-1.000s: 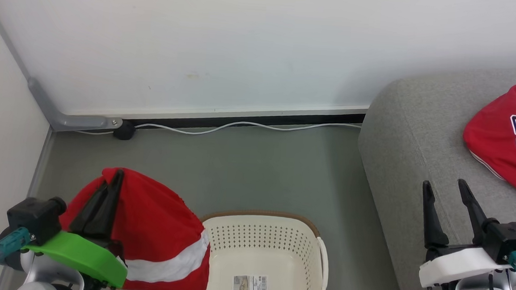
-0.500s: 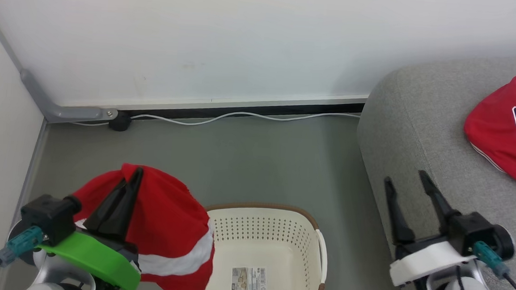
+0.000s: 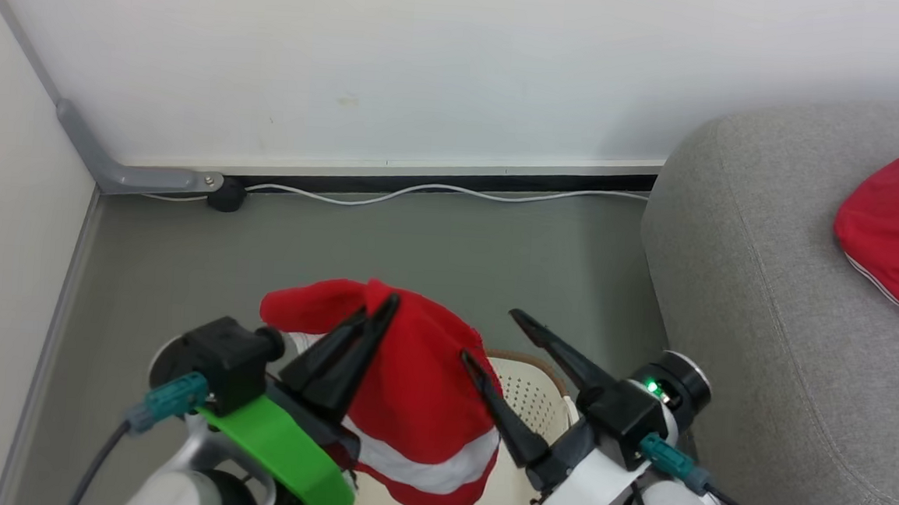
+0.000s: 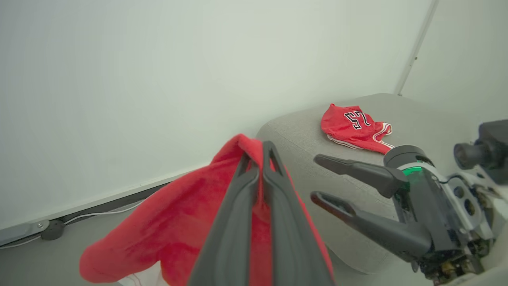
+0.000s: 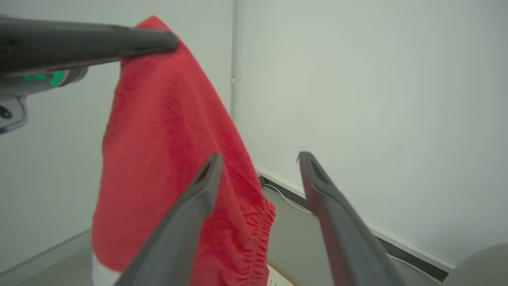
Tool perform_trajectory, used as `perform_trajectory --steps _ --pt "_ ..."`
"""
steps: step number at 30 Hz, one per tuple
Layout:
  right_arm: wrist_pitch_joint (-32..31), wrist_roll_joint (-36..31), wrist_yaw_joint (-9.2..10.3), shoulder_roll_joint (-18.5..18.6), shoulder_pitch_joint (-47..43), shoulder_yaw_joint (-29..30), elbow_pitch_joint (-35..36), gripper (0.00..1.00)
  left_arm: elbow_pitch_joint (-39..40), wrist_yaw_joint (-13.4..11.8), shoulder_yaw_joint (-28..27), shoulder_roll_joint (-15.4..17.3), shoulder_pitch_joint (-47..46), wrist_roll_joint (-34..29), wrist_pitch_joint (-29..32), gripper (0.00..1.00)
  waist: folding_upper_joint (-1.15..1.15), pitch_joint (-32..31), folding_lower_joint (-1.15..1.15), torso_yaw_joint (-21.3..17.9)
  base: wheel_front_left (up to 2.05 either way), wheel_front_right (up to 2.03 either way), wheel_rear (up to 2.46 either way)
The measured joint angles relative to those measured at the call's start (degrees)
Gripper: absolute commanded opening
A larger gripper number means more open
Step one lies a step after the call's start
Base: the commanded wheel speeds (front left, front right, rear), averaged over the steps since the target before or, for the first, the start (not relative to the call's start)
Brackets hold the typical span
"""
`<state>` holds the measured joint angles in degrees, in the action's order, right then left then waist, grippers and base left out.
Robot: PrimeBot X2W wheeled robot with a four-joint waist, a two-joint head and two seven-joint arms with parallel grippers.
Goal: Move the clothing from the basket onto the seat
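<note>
The left claw (image 3: 378,308) is clamped on the striped garment (image 3: 417,391), which hangs over the basket (image 3: 532,393) at 6 o'clock. The right claw (image 3: 489,334) gapes wide and empty just beside it. The jersey (image 3: 892,225) lies on the sofa (image 3: 766,303) at 3 o'clock.

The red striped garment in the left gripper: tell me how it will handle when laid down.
Likely floppy: the red striped garment drapes in folds from the shut left gripper. Probably light, since one pinch at its top holds it. It will likely crumple into a heap, like the red jersey on the sofa.
</note>
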<state>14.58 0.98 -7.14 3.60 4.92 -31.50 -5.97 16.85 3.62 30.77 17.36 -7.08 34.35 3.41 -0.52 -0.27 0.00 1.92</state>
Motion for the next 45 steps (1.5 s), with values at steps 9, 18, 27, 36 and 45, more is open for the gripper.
perform_trajectory --steps 9,18,27,36,45 --pt "0.0 3.36 0.0 -0.04 0.87 -8.23 -2.01 1.0 -1.96 1.51 5.95 -2.98 -1.6 0.18 1.13 0.0 0.0 0.08 0.0 -0.3 0.0 0.0 0.0" --pt "0.0 6.61 0.0 0.08 2.12 -9.75 -3.58 0.29 -2.48 2.61 9.87 -4.42 -3.6 0.19 1.99 0.0 0.0 -0.23 0.0 -1.46 0.0 0.0 0.0" --pt "0.0 9.68 0.0 0.04 2.92 -8.24 -3.78 0.0 -3.42 2.67 8.8 -4.37 -4.26 0.19 1.58 0.0 0.0 -0.18 0.0 -2.41 0.0 0.0 0.0" --pt "0.0 9.73 0.0 0.85 4.22 -4.81 -3.56 0.0 -4.39 1.91 7.34 -3.78 -3.83 0.0 0.44 1.0 0.0 -0.01 0.0 -5.02 0.0 0.0 0.0" --pt "0.0 9.67 2.79 3.82 4.11 1.25 -1.13 0.0 -5.24 1.93 8.77 -3.65 -2.08 0.0 -0.8 1.0 0.0 0.48 0.0 -10.92 0.0 0.0 0.0"
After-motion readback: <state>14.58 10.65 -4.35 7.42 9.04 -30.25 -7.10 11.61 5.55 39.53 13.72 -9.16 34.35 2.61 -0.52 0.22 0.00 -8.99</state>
